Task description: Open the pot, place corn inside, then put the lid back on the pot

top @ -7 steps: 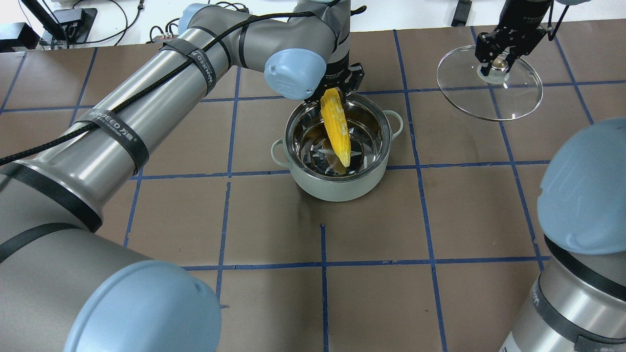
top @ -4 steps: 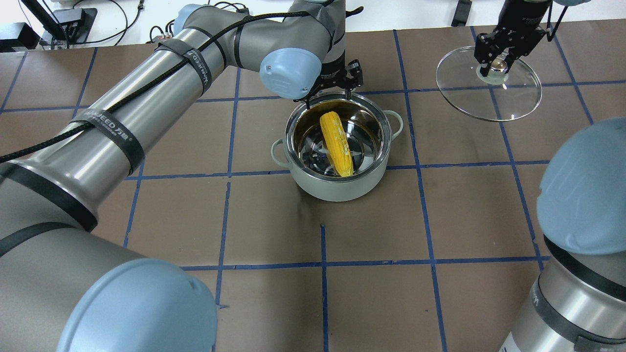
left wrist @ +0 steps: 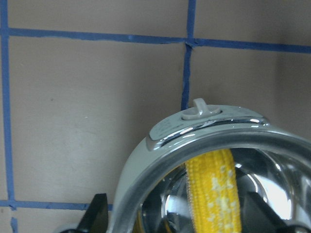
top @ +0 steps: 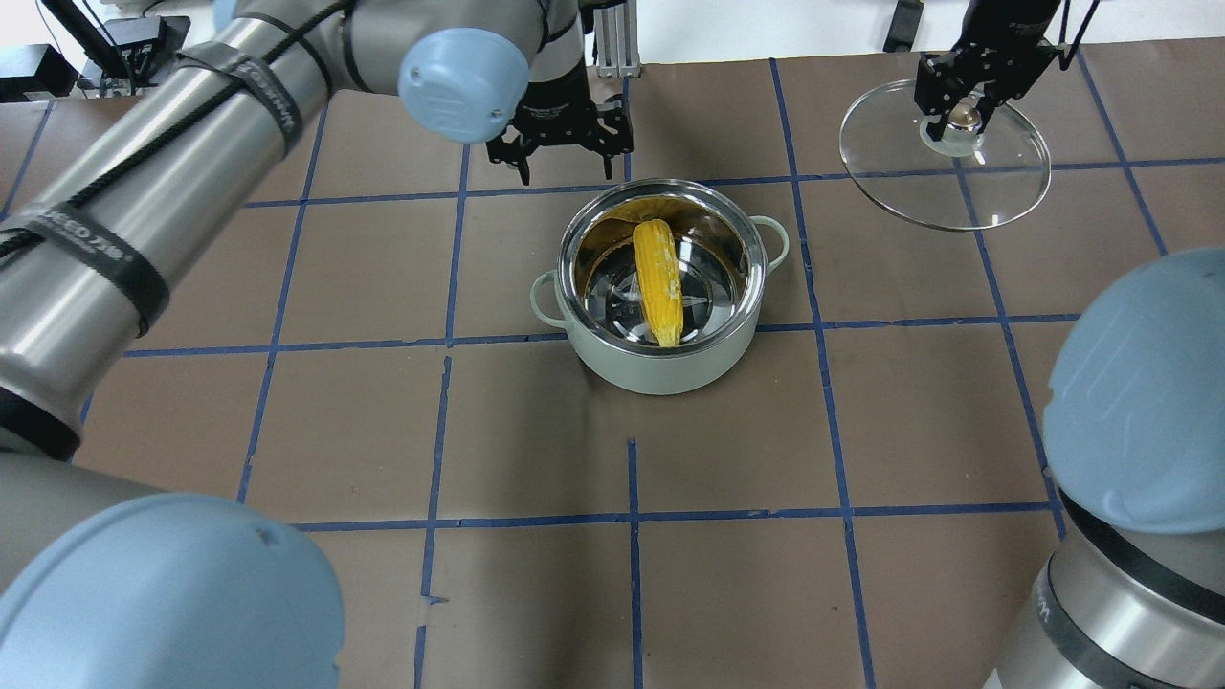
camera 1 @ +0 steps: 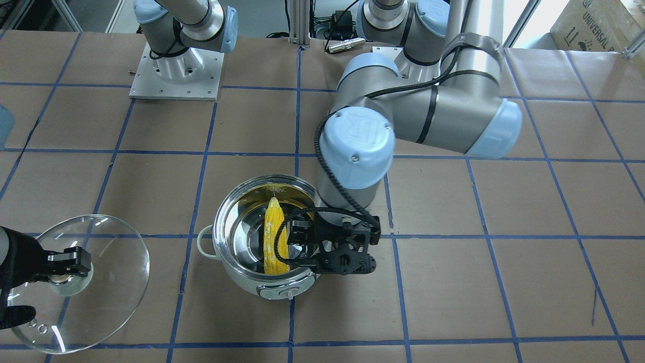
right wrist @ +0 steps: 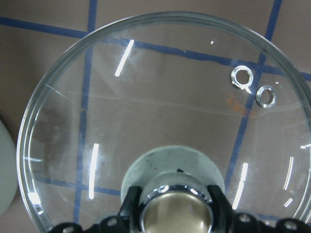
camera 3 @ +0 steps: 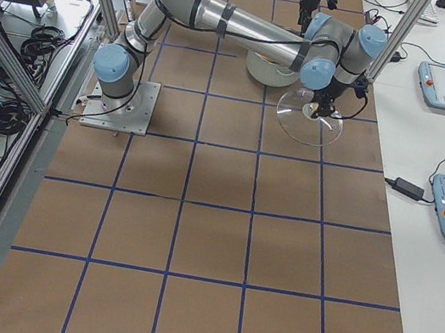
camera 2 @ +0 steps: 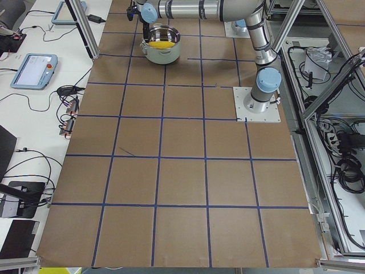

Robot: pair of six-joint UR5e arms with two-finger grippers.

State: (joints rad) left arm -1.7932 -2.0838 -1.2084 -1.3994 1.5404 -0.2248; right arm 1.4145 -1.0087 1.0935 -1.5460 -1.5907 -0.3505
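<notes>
At the frame's centre, the corn (top: 658, 277) is seen lying slanted inside the open pot (top: 660, 375). Just beyond the rim, the left gripper (top: 567, 163) is held pointing down, spread wide and empty. At upper right, the lid (top: 995, 196) is clamped by its knob (right wrist: 176, 211) in the right gripper (top: 960, 113) and carried tilted. The glass is judged fragile and slippery, so the knob is the proper hold.

Distant end views apparently share the pot (camera 2: 162, 56).
</notes>
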